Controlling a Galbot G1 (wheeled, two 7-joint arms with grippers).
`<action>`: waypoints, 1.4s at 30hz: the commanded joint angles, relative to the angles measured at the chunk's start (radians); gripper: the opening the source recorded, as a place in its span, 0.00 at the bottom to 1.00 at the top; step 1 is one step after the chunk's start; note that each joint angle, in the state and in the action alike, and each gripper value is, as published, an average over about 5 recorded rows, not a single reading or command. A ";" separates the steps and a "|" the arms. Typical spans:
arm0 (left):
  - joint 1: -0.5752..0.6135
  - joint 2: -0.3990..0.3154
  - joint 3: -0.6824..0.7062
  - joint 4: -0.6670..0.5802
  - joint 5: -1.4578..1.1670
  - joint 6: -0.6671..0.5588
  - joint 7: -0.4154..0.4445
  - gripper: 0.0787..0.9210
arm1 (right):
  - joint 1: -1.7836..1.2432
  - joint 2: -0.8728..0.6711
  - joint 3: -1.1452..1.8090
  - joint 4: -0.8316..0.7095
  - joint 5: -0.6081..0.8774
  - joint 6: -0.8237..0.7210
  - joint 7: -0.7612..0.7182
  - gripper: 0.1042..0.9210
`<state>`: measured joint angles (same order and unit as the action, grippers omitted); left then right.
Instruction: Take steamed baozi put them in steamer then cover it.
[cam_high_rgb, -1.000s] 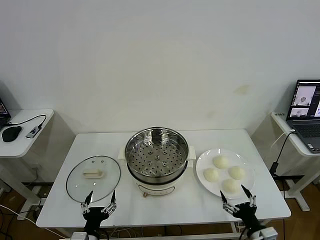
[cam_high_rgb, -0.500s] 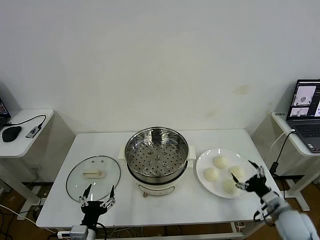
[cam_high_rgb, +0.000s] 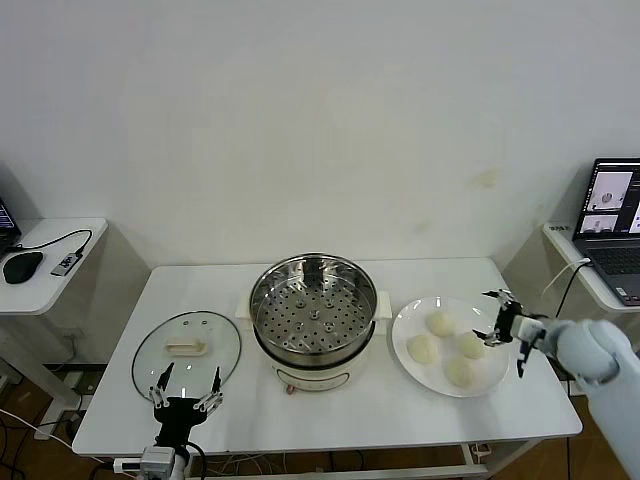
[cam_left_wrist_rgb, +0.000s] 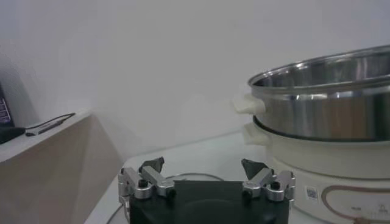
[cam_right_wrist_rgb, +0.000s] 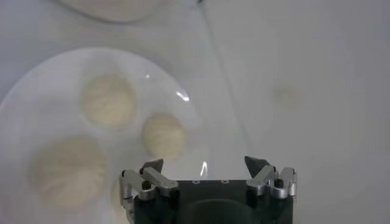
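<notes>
Several cream-white steamed baozi (cam_high_rgb: 440, 323) lie on a white plate (cam_high_rgb: 403, 330) right of the steamer (cam_high_rgb: 314, 310), a shiny perforated basket on a cream pot base, with nothing in it. The cover (cam_high_rgb: 187, 352), a clear glass lid with a cream handle, lies flat on the table left of the steamer. My right gripper (cam_high_rgb: 497, 318) hovers open over the plate's right edge, beside the baozi (cam_right_wrist_rgb: 164, 135); nothing sits between its fingers (cam_right_wrist_rgb: 204, 164). My left gripper (cam_high_rgb: 185, 385) stands open and empty at the table's front edge, just in front of the cover, with the steamer (cam_left_wrist_rgb: 329, 97) off to its side.
The white table (cam_high_rgb: 540, 400) has a side table with an open laptop (cam_high_rgb: 612, 230) to its right. Another side table with a mouse (cam_high_rgb: 22, 266) and a cable stands to its left. A white wall rises behind.
My right gripper has risen from the table's front edge and swung out to the plate's right side, turning inward. My left gripper has edged forward slightly toward the cover.
</notes>
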<state>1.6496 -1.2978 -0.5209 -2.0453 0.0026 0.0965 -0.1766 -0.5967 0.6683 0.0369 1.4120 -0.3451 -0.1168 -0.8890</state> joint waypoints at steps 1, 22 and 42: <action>-0.010 0.006 -0.003 0.010 0.031 0.013 -0.004 0.88 | 0.458 0.021 -0.467 -0.257 0.013 0.036 -0.221 0.88; -0.015 0.023 -0.028 0.014 0.031 0.028 0.003 0.88 | 0.542 0.216 -0.630 -0.483 -0.009 0.027 -0.221 0.88; -0.017 0.027 -0.037 0.014 0.040 0.027 0.005 0.88 | 0.526 0.287 -0.623 -0.542 -0.017 0.009 -0.194 0.79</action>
<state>1.6338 -1.2710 -0.5581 -2.0329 0.0404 0.1231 -0.1718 -0.0821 0.9329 -0.5722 0.8950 -0.3577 -0.1056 -1.0819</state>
